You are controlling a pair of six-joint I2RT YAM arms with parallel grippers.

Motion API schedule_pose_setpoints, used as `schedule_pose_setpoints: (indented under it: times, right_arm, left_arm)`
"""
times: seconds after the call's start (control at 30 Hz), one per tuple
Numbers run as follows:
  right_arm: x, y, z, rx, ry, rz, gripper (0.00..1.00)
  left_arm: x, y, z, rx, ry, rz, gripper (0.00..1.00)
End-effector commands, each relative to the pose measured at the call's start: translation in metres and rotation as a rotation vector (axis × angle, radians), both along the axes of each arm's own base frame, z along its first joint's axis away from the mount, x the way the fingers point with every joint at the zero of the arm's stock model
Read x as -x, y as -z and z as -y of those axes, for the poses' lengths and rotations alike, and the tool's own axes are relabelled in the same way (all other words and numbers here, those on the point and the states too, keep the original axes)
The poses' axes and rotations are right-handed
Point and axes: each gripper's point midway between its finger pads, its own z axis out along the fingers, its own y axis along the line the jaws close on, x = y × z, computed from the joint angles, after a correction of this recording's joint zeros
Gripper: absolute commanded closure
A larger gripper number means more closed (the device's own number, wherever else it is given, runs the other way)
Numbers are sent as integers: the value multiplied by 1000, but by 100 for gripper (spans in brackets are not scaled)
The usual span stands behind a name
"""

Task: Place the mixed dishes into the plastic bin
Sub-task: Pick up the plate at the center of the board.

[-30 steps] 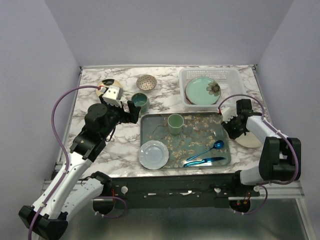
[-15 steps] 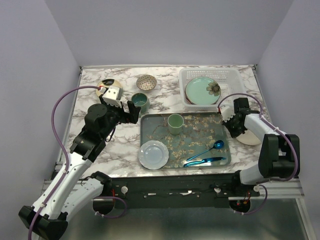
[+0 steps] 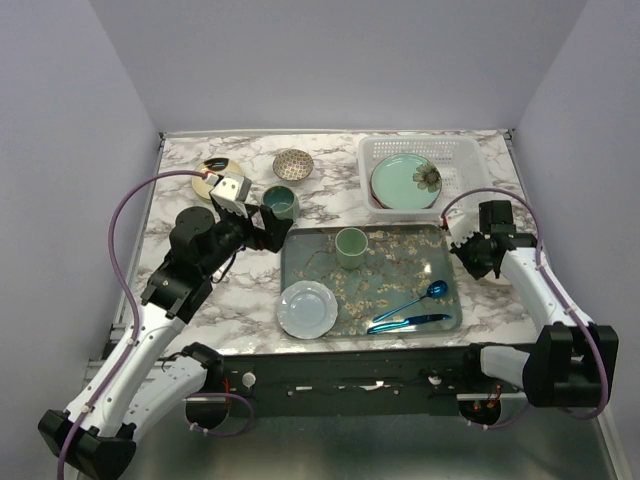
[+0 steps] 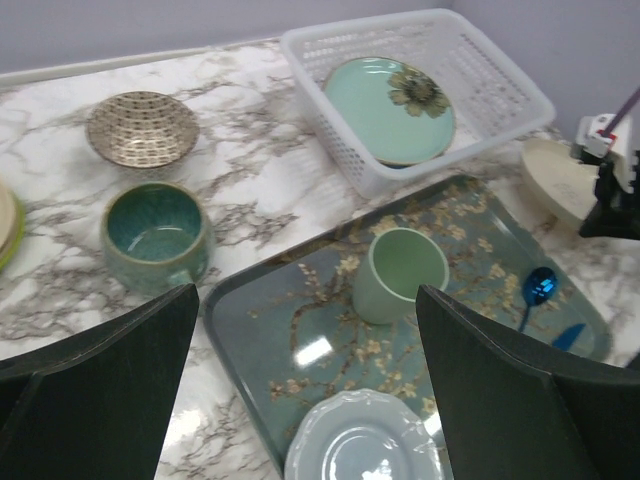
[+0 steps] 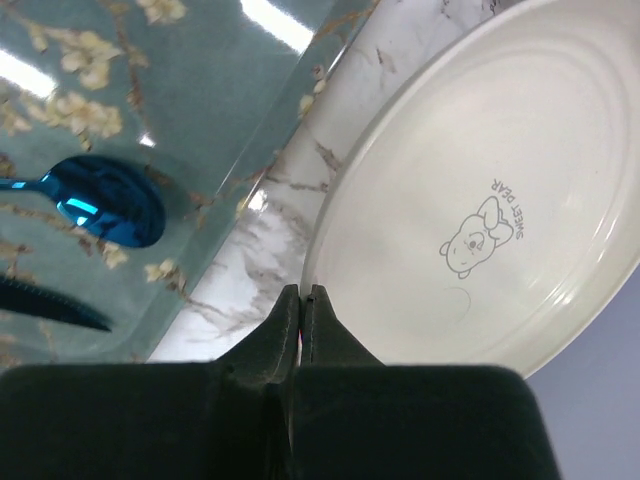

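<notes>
My right gripper [image 5: 303, 296] is shut on the left rim of a cream plate [image 5: 480, 200] with a small bear print, beside the tray's right edge. From above, the right gripper [image 3: 478, 254] and its arm cover most of that plate [image 3: 499, 280]. My left gripper [image 3: 271, 224] hangs open just in front of the dark teal mug [image 3: 281, 203], with nothing between its fingers [image 4: 100, 385]. The speckled bowl [image 3: 293, 164] stands behind the mug. Stacked yellow and green plates [image 3: 212, 168] lie at the far left. The white plastic bin [image 3: 455, 150] holds a mint green flowered plate [image 3: 404, 183].
A grey-blue blossom-patterned tray [image 3: 385, 270] lies in the middle. On it are a pale green cup [image 3: 350, 247], a pale blue plate [image 3: 307, 308], a blue spoon [image 3: 421, 296] and a blue knife [image 3: 405, 322]. The table's right edge is close to the cream plate.
My right gripper has closed onto the cream plate's rim and its arm has swung out to the right. The left gripper has edged slightly toward the mug.
</notes>
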Motion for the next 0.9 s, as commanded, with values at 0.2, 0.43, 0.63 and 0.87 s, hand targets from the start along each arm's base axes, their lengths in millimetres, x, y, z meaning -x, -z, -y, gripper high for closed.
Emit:
schedule_pose_setpoints:
  times: [0.2,0.43,0.63,0.87]
  right_arm:
    - [48,-53,-51,-182,-328,95,98]
    - [69,-80,-77,-251,-531,201,96]
    - [73,-93,-95,-302,-660,255,92]
    - [72,-97,-110,-335,-736,282,95]
  left_arm:
    - [36,-12,71,327,395,-191,1]
    - [37,7,116,483,439,-465,3]
    - [33,35,165,442,397,-609,17]
    - [28,63,222,291,374,-698,22]
